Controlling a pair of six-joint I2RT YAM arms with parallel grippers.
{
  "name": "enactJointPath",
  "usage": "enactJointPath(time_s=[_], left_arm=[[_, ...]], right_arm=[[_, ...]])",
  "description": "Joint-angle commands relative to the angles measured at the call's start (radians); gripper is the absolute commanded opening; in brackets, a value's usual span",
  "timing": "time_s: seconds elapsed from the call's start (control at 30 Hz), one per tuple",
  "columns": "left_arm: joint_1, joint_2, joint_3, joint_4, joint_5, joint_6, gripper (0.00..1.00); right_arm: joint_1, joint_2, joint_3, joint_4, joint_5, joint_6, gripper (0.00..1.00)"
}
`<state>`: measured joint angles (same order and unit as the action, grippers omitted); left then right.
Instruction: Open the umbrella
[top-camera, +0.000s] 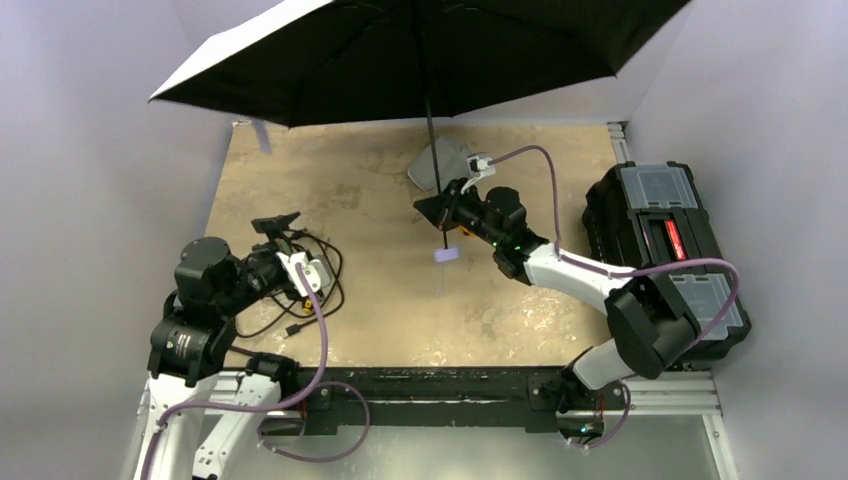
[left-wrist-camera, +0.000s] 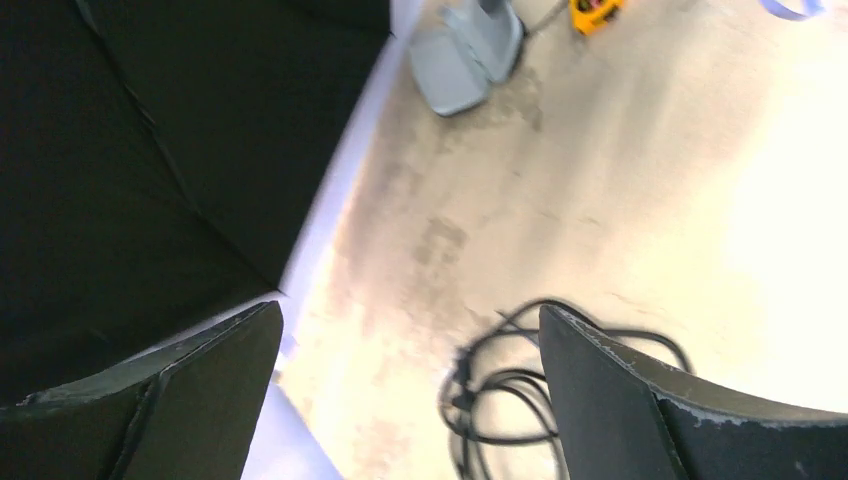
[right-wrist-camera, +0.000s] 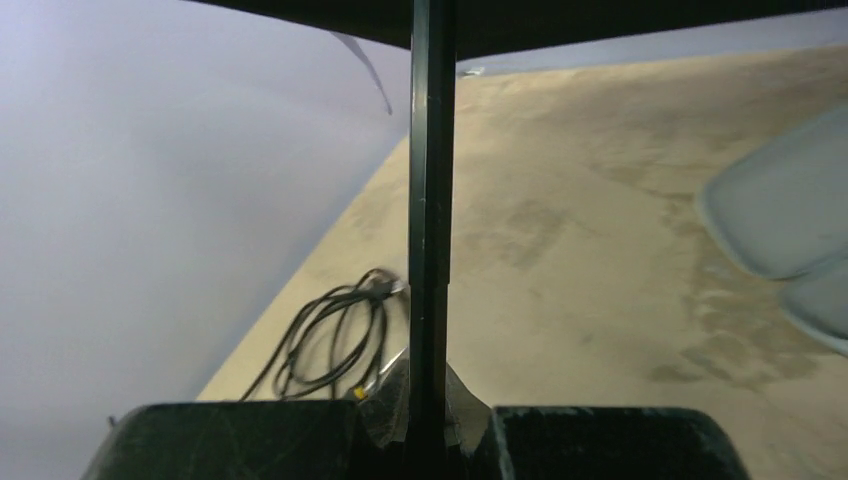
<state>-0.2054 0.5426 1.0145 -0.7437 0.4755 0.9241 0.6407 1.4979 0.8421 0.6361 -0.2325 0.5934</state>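
The umbrella (top-camera: 420, 50) stands spread wide above the far half of the table, its black inner side (left-wrist-camera: 120, 150) facing down and a strip of its white outer side showing at the left edge. Its thin black shaft (top-camera: 430, 130) drops to my right gripper (top-camera: 445, 210), which is shut on it; the small lavender handle (top-camera: 447, 254) hangs just below. In the right wrist view the shaft (right-wrist-camera: 430, 200) rises from between the closed jaws of the right gripper (right-wrist-camera: 430, 425). My left gripper (top-camera: 276, 223) is at the left, open and holding nothing, and in its own view the left gripper (left-wrist-camera: 410, 390) shows the table between its fingers.
A coiled black cable (top-camera: 312, 278) lies under the left gripper, also in the wrist views (left-wrist-camera: 510, 390) (right-wrist-camera: 335, 335). A pale grey flat object (top-camera: 440, 165) lies behind the shaft. A black toolbox (top-camera: 660, 240) fills the right edge. Grey walls enclose the table.
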Motion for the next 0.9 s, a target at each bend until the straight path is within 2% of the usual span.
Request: enactJointPath(time_s=[0.0, 0.1, 0.5, 0.7, 0.87], left_arm=[[-0.002, 0.023, -0.025, -0.107, -0.03, -0.112, 1.0], [-0.002, 0.045, -0.039, -0.101, -0.056, -0.107, 1.0], [-0.002, 0.118, -0.054, -0.043, -0.078, -0.108, 1.0], [-0.002, 0.132, -0.067, -0.043, -0.08, -0.113, 1.0], [-0.002, 0.135, -0.094, -0.025, -0.06, -0.112, 1.0]], right_arm=[[-0.01, -0.1, 0.007, 0.097, 0.286, -0.174, 0.0], [-0.011, -0.134, 0.004, 0.048, 0.378, -0.242, 0.0], [0.0, -0.22, 0.012, -0.105, 0.561, -0.487, 0.0], [0.0, -0.268, 0.012, -0.193, 0.588, -0.477, 0.0], [0.016, -0.375, -0.053, -0.162, 0.478, -0.44, 0.0]])
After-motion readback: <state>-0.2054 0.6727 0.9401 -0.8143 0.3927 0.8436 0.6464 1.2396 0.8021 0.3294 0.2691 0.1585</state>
